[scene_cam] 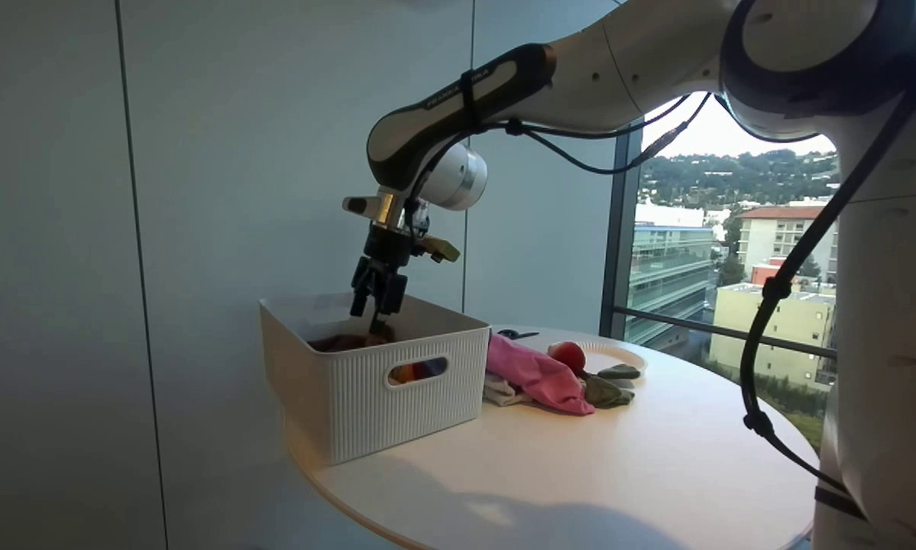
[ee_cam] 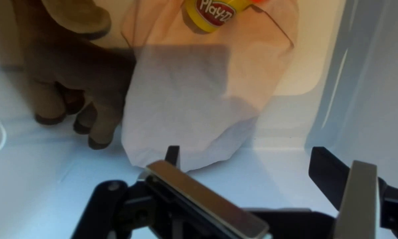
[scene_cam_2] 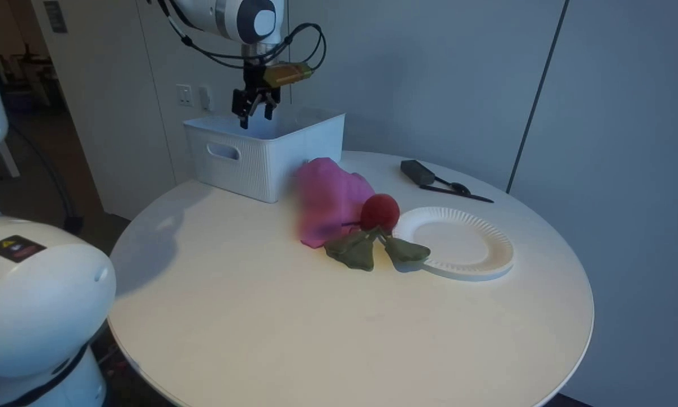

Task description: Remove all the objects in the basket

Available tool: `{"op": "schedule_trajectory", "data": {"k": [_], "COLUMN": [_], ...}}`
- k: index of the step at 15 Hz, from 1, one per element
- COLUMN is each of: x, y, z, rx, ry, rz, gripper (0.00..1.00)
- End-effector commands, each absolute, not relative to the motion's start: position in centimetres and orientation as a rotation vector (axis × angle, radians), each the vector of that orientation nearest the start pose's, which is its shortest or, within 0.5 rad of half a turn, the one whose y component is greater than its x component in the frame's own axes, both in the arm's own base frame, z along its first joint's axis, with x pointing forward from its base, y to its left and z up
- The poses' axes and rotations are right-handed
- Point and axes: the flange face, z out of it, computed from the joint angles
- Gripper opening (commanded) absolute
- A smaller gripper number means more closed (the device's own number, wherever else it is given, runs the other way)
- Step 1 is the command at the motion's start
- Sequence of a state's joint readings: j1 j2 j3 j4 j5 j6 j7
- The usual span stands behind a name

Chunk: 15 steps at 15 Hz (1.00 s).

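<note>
This looks like an office or a lab; which, I cannot tell. In an exterior view a tall metal-framed window looks out at roof height over city buildings and a wooded hillside. The smooth grey walls are panelled, with straight dark seams; in an exterior view they carry a white wall plate and a small grey plaque. A robot arm stands beside a round white bench.

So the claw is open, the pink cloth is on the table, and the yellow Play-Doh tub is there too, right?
Not quite: the yellow Play-Doh tub is inside the basket, as the wrist view shows. The claw is open and the pink cloth is on the table.
</note>
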<state>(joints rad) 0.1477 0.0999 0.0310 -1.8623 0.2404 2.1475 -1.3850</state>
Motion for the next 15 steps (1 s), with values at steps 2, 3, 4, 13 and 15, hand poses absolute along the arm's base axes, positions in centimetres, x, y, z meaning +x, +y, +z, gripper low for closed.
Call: {"op": "schedule_trajectory", "data": {"k": [2, 3, 4, 13, 15], "x": [62.5, 63.2, 63.9, 69.5, 70.4], "y": [12.3, 12.5, 12.7, 14.6, 14.6], "z": [46.4, 45.8, 45.2, 40.8, 39.3], "rx": [-2.072, -2.066, -2.064, -2.066, -2.071], "ry": [-2.146, -2.172, -2.213, -2.36, -2.375], "rz": [-0.358, -0.346, -0.349, -0.276, -0.249], "gripper": [1.0, 1.0, 1.0, 1.0, 1.0]}}
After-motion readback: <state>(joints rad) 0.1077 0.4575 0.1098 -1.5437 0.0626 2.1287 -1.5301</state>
